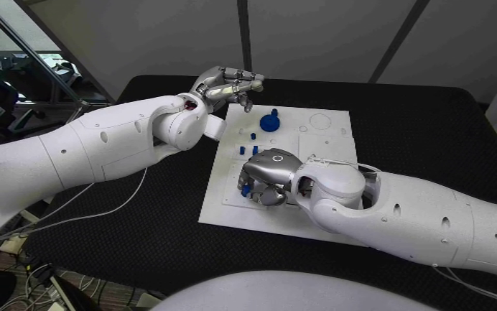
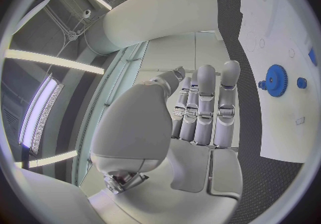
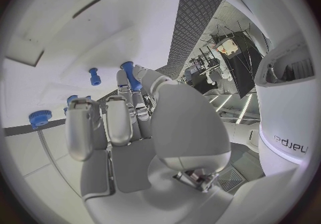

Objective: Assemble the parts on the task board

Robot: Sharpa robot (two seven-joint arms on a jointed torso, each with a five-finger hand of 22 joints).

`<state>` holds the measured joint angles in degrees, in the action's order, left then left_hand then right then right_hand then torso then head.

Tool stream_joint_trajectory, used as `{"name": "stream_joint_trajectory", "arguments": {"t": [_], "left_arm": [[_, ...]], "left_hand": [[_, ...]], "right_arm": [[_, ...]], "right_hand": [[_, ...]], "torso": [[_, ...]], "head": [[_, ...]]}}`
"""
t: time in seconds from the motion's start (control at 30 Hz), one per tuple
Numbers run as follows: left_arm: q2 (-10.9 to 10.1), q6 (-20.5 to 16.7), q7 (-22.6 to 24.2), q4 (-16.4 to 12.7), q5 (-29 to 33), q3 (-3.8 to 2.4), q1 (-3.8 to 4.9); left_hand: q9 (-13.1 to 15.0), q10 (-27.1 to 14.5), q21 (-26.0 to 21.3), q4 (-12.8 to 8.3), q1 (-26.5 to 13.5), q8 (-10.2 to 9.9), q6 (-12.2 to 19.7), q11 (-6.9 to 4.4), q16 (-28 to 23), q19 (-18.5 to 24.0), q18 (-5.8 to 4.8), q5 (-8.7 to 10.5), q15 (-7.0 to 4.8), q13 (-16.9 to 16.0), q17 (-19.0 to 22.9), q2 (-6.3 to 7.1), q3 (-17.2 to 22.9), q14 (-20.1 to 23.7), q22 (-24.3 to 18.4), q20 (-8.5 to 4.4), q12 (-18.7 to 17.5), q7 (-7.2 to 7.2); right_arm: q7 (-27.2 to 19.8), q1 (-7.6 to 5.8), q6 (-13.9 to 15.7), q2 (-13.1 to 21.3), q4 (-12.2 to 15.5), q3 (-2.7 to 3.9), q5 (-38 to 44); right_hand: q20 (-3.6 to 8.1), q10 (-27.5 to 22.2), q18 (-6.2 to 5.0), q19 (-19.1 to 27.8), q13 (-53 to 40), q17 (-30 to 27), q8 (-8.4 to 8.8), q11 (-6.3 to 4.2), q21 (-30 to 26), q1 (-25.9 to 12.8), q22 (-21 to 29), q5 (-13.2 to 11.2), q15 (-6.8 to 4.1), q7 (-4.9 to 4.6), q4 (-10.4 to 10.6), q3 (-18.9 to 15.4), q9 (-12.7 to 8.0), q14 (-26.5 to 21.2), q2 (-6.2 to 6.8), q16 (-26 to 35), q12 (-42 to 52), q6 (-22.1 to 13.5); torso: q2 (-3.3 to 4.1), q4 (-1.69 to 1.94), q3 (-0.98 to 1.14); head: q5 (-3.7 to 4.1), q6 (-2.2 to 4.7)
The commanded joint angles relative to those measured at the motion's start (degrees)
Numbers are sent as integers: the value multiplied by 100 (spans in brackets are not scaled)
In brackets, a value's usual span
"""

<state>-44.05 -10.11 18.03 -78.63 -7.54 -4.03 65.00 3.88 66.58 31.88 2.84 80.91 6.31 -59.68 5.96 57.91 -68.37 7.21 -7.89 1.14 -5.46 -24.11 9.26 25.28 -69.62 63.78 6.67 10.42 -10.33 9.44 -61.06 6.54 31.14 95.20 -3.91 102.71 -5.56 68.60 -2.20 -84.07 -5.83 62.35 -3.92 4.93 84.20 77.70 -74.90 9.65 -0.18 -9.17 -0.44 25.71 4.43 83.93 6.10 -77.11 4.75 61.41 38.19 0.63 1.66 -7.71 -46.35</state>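
The white task board (image 1: 316, 149) lies in the middle of the black table. A blue gear (image 1: 270, 122) (image 2: 275, 80) stands on its far part, with small blue pegs (image 1: 248, 149) just nearer. My right hand (image 1: 267, 174) is low over the board's near left part. In the right wrist view it pinches a blue peg (image 3: 131, 76) between the thumb and a finger. Another small peg (image 3: 95, 76) and a blue toothed part (image 3: 39, 118) sit on the board beyond it. My left hand (image 1: 228, 85) hangs above the board's far left corner, fingers (image 2: 204, 101) straight and holding nothing.
Recesses and holes mark the board's far right part (image 1: 321, 121). Black table (image 1: 414, 131) stretches to the right of the board and in front of it. Cables (image 1: 93, 214) trail off the table's left edge.
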Motion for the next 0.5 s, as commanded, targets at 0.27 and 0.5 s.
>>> {"name": "stream_joint_trajectory", "arguments": {"t": [0.27,0.5], "left_arm": [[32,78,8,39,22,-3,11],[33,83,3,49,22,7,11]], "left_hand": [[-1,-51,-11,-15,-3,-15,32,-8,-26,20,295,33,-4,-6,7,-66,-11,41,-9,4,20,2],[-1,-51,-11,-15,-3,-15,32,-8,-26,20,295,33,-4,-6,7,-66,-11,41,-9,4,20,2]], "right_arm": [[-93,4,127,-28,-49,-18,-13],[-126,20,425,25,-7,-19,-26]], "right_hand": [[-87,-354,-12,-11,84,-96,50,14,-187,-172,-845,92,51,114,93,-130,-78,120,233,50,-71,-1050],[-94,-438,-30,34,96,-162,42,32,-257,-205,-788,99,62,156,110,-212,-69,105,261,80,-59,-1244]], "torso": [[0,3,5],[5,-2,1]], "head": [[-18,13],[-27,19]]}}
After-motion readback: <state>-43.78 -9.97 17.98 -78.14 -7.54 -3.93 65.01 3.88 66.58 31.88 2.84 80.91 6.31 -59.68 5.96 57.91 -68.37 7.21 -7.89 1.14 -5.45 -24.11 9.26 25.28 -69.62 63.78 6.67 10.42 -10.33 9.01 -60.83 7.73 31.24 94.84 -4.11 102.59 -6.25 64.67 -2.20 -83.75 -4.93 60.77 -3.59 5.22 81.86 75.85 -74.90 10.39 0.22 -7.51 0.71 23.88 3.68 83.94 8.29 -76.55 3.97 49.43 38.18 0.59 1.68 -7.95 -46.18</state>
